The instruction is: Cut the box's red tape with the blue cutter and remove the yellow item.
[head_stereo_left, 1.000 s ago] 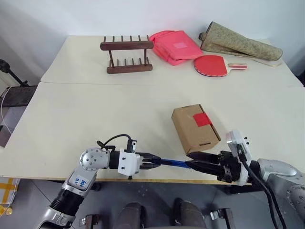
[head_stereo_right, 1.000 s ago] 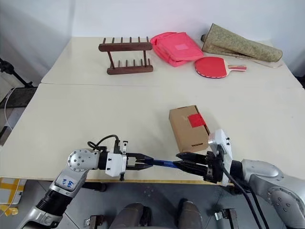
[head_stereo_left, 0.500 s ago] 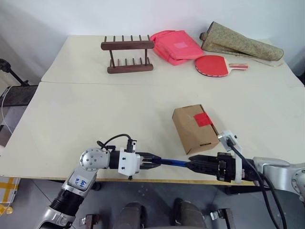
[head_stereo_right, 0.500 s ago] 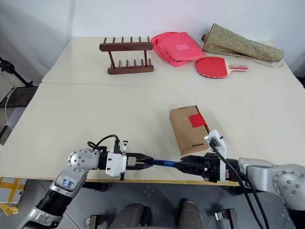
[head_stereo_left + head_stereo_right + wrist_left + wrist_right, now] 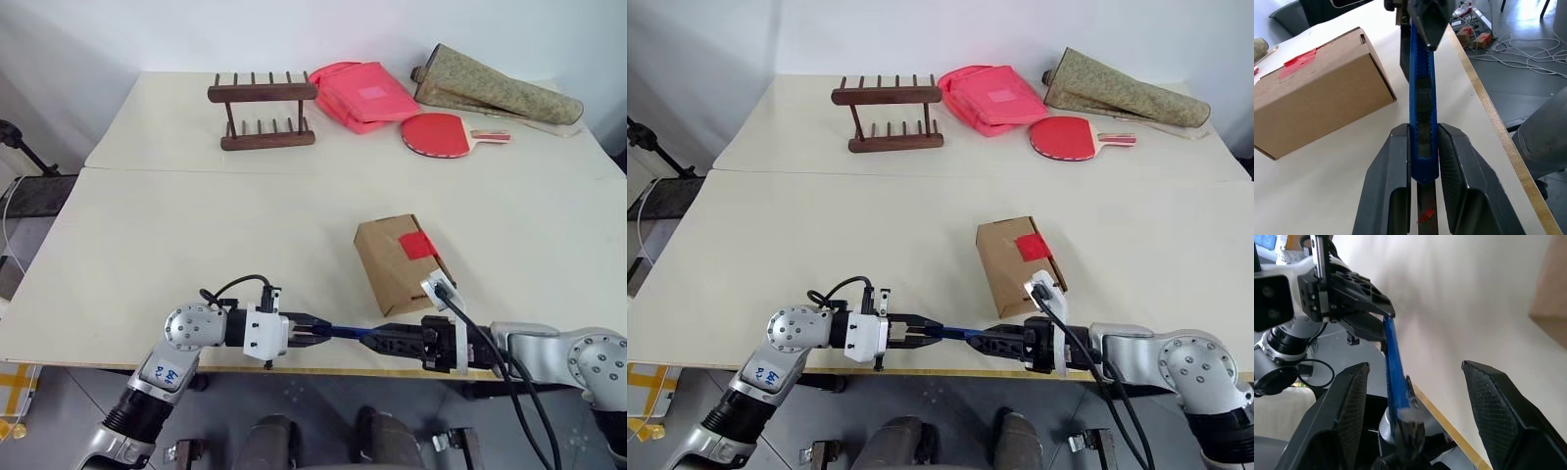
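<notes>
Two cream tables (image 5: 196,225) butted together w/ seam btwn; white wall (image 5: 118,34) behind; grey floor (image 5: 59,411) below.

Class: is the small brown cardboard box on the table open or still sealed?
Sealed. The small brown cardboard box has closed flaps, and the bright red tape patch lies unbroken across its top seam.

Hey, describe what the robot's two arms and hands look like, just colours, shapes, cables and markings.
Both arms are silver-grey metal with rounded joints. The left arm carries blue handwritten marks on a white label and a looping black cable. The left hand and right hand each have a white wrist block and two black fingers with textured pads. Black cables trail along the right arm.
</notes>
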Action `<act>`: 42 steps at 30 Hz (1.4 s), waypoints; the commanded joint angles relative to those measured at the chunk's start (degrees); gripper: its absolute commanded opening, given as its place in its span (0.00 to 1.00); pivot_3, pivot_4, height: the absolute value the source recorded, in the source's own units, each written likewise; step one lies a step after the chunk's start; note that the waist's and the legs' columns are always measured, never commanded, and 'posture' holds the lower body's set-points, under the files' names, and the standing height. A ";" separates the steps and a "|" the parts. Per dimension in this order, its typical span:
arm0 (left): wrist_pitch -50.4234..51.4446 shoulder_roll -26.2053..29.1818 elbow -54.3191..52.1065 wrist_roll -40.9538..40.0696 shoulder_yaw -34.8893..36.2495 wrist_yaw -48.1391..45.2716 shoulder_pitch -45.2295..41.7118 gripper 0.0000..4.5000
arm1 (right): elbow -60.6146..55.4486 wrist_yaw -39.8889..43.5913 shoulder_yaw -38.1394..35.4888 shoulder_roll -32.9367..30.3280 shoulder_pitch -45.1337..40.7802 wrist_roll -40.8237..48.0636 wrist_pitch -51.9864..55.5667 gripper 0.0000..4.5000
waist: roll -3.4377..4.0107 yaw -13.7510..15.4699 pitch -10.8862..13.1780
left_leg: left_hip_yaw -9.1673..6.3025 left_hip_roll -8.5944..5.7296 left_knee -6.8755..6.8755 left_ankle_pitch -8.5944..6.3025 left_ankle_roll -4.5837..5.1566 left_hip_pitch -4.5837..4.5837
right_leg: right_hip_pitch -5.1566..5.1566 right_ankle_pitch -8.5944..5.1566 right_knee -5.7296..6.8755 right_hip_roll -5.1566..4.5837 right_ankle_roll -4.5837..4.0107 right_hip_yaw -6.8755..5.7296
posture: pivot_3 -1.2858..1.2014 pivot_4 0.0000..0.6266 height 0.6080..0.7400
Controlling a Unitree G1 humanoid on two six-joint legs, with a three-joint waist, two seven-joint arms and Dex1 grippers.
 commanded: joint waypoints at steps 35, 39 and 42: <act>1.25 2.47 -4.76 -3.53 2.41 -0.13 1.98 0.10 | -7.33 19.53 -17.28 -1.27 9.64 -14.06 -10.13 0.66 | 0.00 0.22 0.00 | 0.00 -0.03 -0.01 -0.02 0.03 -0.05 | -0.02 0.01 -0.02 0.01 0.02 0.00 | 0.52 0.24 1.00; -5.55 2.91 -3.81 -0.94 5.82 2.86 0.59 0.10 | -8.75 24.03 -21.71 -3.13 12.28 -10.36 -9.01 0.66 | 0.01 0.17 0.01 | 0.01 0.01 -0.01 -0.02 0.03 -0.03 | -0.02 0.01 -0.03 0.03 0.02 0.01 | 0.52 0.24 1.00; -14.50 1.29 0.04 3.84 7.74 7.34 -4.31 0.10 | -7.64 20.48 -21.34 -5.84 12.29 -0.33 -6.17 0.66 | -0.03 0.41 0.03 | 0.00 0.01 0.00 0.00 0.05 -0.03 | -0.01 0.01 -0.04 -0.01 0.01 0.04 | 0.52 0.24 1.00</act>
